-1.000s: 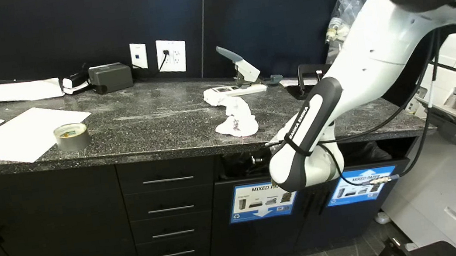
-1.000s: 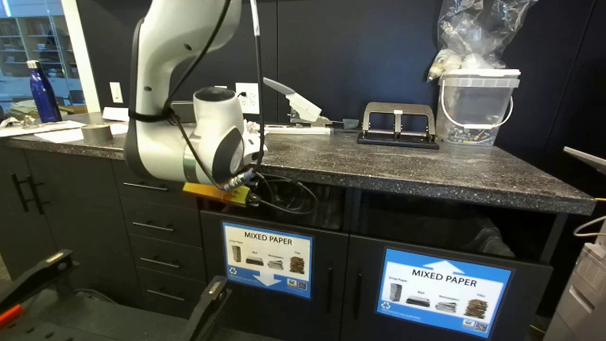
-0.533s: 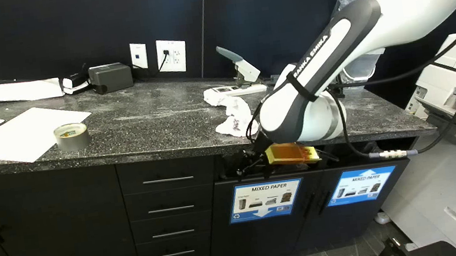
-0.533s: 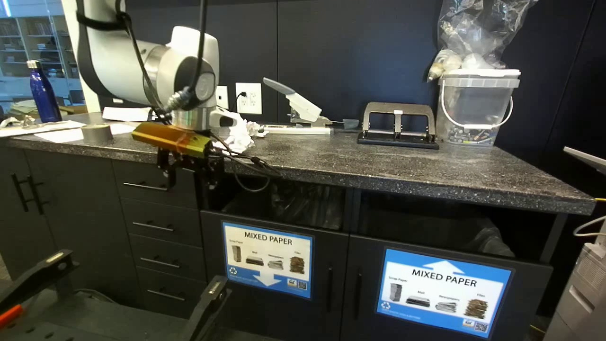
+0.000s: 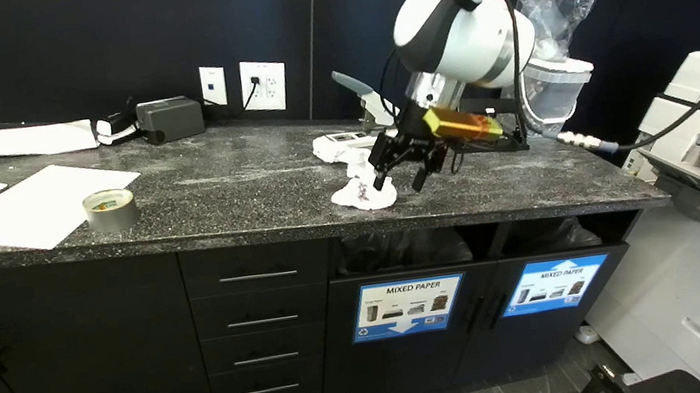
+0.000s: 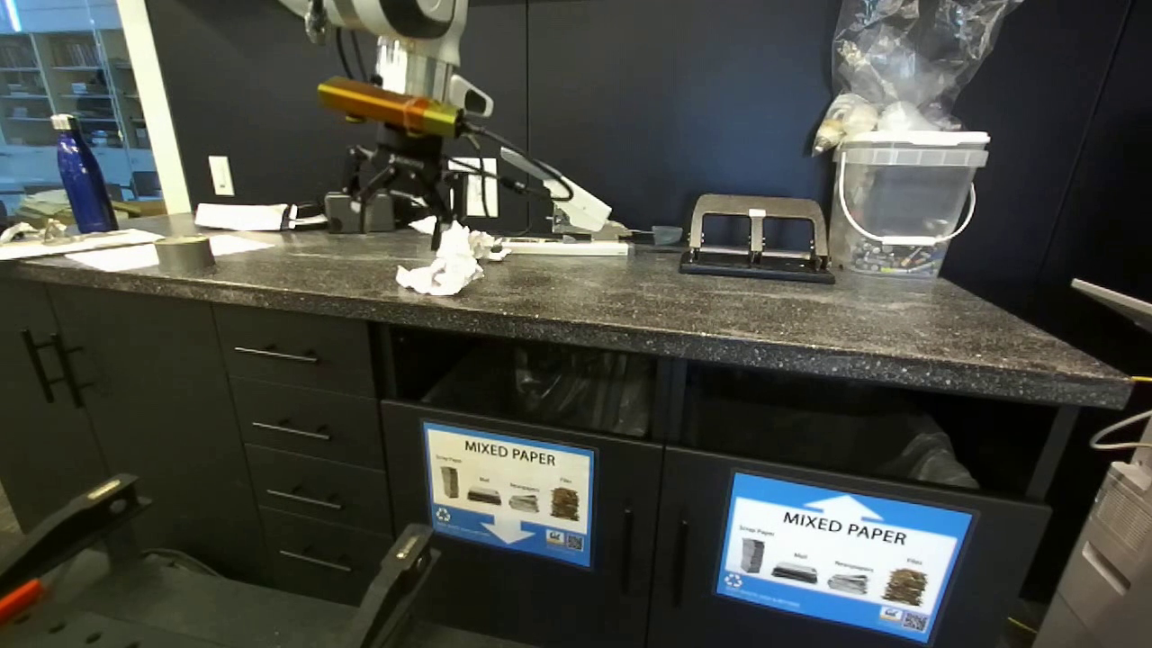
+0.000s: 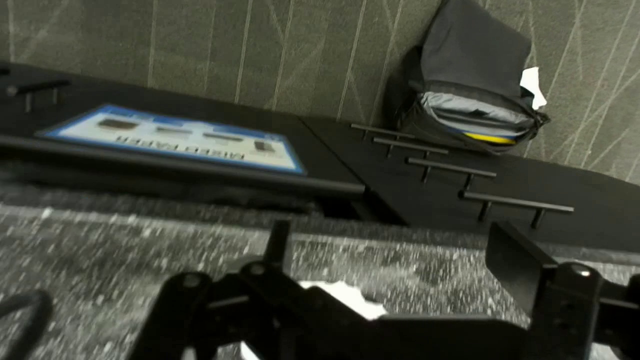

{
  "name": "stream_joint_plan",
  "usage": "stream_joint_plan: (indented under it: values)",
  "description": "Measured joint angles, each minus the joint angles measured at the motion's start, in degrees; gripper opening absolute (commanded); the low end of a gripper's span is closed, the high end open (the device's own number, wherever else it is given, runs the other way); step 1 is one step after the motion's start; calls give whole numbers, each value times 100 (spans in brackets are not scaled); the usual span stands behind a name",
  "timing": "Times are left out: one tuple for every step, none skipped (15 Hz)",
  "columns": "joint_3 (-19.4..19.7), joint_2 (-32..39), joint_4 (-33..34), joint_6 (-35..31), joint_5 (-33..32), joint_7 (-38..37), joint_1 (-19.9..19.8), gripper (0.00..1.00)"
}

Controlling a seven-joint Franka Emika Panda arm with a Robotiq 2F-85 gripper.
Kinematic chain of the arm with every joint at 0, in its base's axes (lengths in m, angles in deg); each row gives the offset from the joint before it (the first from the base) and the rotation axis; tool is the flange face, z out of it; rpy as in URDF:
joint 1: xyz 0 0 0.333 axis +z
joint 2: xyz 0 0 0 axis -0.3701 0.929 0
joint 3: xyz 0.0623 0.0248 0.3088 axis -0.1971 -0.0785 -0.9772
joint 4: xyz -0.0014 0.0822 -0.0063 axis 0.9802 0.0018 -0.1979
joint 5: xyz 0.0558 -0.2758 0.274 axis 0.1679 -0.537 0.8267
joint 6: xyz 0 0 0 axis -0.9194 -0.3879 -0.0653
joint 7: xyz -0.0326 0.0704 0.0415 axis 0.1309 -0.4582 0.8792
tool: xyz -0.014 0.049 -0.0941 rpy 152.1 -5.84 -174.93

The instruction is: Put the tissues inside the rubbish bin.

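Nearest is what I take for the bin (image 6: 522, 423), a dark slot under the counter (image 6: 720, 306). I see nothing white in it, but it is too dark to be sure. The tissues (image 6: 447, 267) lie close together on the counter, so I think most of the job is left: grab each one and drop it in. The gripper (image 5: 398, 184) hangs right by them, its fingers spread wide and holding nothing. I can't tell if a finger touches them.

The wrist view alone shows a white scrap (image 7: 533, 87) on the floor (image 7: 200, 50) by a bag (image 7: 470, 75). Far away, a blue bottle (image 6: 85, 175) shows in an exterior view and nowhere else.
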Motion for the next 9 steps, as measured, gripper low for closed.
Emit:
stream_joint_plan:
  values:
    - [220, -24, 307, 179, -29, 146, 111, 100]
    - [428, -4, 632, 353, -53, 280, 210, 100]
    - [598, 62, 943, 530, -54, 421, 286, 100]
    - [726, 164, 1226, 676, -48, 537, 344, 100]
    - [819, 293, 1464, 763, -42, 639, 388, 100]
    - [885, 450, 1670, 811, -38, 724, 428, 100]
    - [927, 627, 1847, 837, -36, 797, 462, 100]
    - [952, 805, 2001, 852, -34, 854, 493, 100]
    - [963, 991, 2138, 858, -34, 904, 522, 100]
